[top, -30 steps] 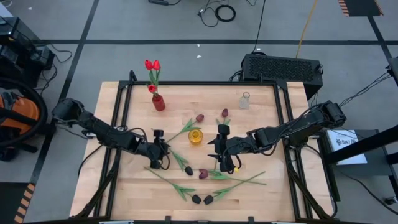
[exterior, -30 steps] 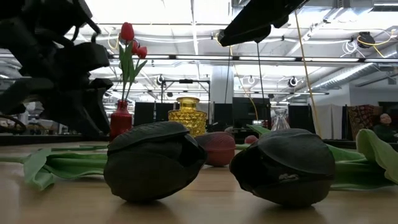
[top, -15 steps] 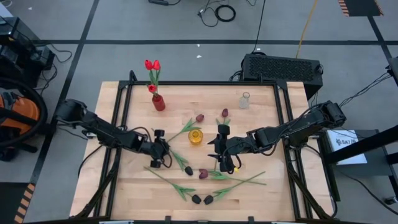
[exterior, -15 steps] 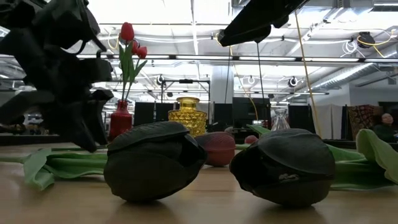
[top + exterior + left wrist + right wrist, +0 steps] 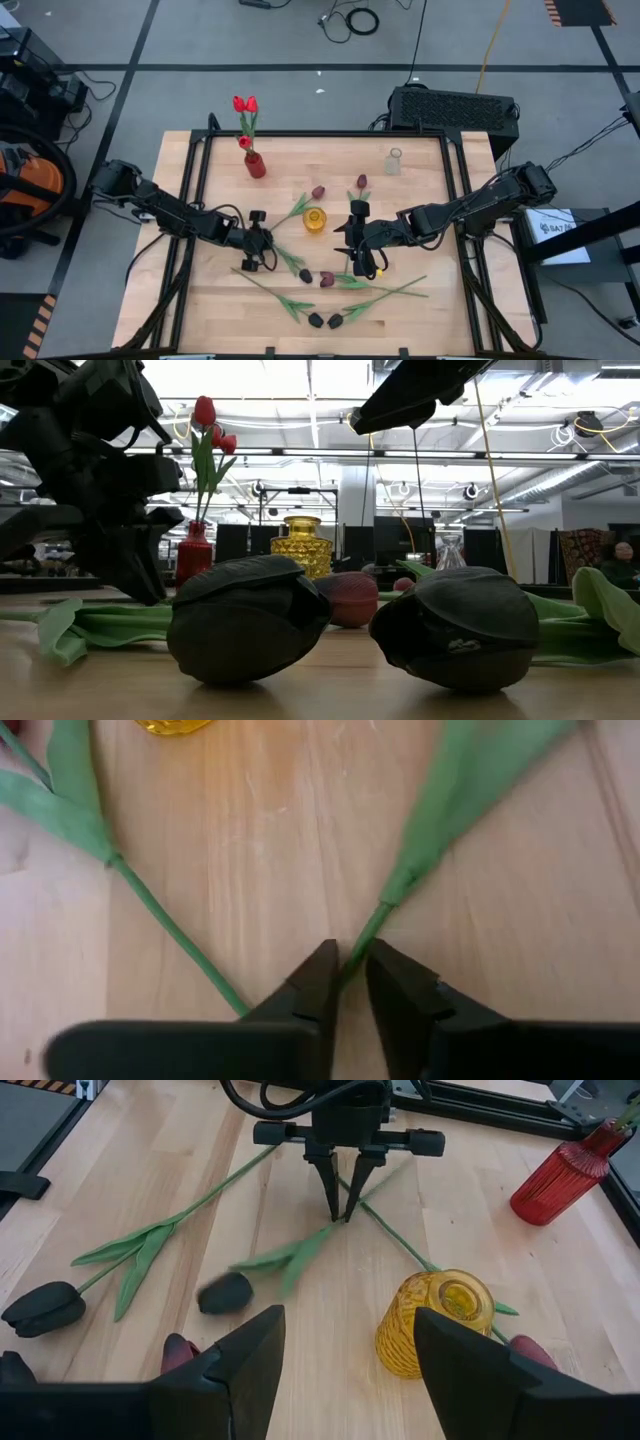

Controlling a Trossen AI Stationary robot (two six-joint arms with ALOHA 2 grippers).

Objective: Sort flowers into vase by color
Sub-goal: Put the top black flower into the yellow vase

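My left gripper stands left of the yellow vase, fingers down, shut on the green stem of a black tulip that lies on the wood. It also shows in the right wrist view. My right gripper hangs open and empty right of the yellow vase. The red vase at the far left holds red tulips. Maroon tulips and black tulips lie loose on the table. My left gripper pinches the black tulip's stem just below its leaves between its two fingertips. The fingers come from above, pointing down, and lie across the stem. The stem runs off along the table to its leaf and head.
A second stem crosses close by the held one. A clear vase stands at the far right. Two black tulip heads lie near the table's near edge. Black frame rails run along both sides.
My left gripper has gone down a little and slightly toward the table's right edge, onto the black tulip's stem. My right gripper has kept still.
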